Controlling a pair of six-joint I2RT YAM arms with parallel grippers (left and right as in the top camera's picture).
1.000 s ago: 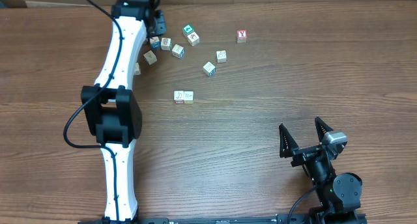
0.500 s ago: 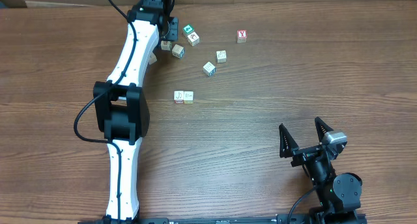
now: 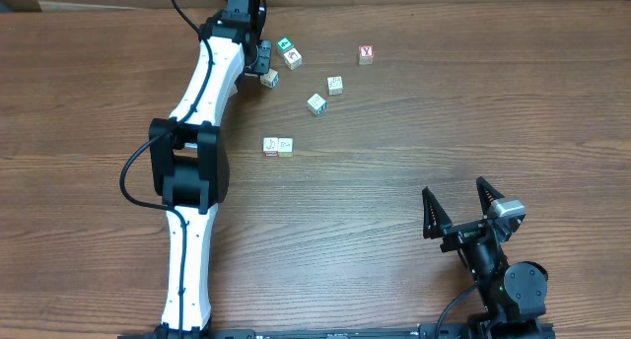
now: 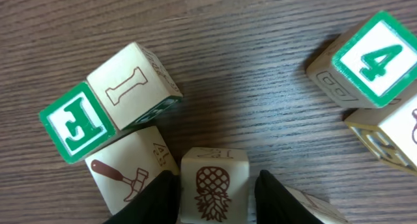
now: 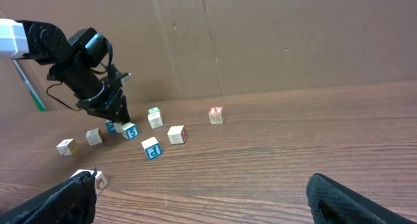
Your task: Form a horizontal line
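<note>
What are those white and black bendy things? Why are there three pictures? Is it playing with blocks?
Those are two robot arms at a wooden table. One picture looks straight down from above the table. The other two come from a little camera on each arm's wrist, so you see that arm's own fingers at the bottom.

Small wooden cubes with letters and drawings lie on the table. Two of them touch side by side, the start of a row. A red Y cube sits apart at the back.

The left gripper, on the long white arm, has one finger on each side of the pineapple cube. I cannot tell if it is squeezing it. The right gripper sits at the front, wide open, holding nothing.
</note>
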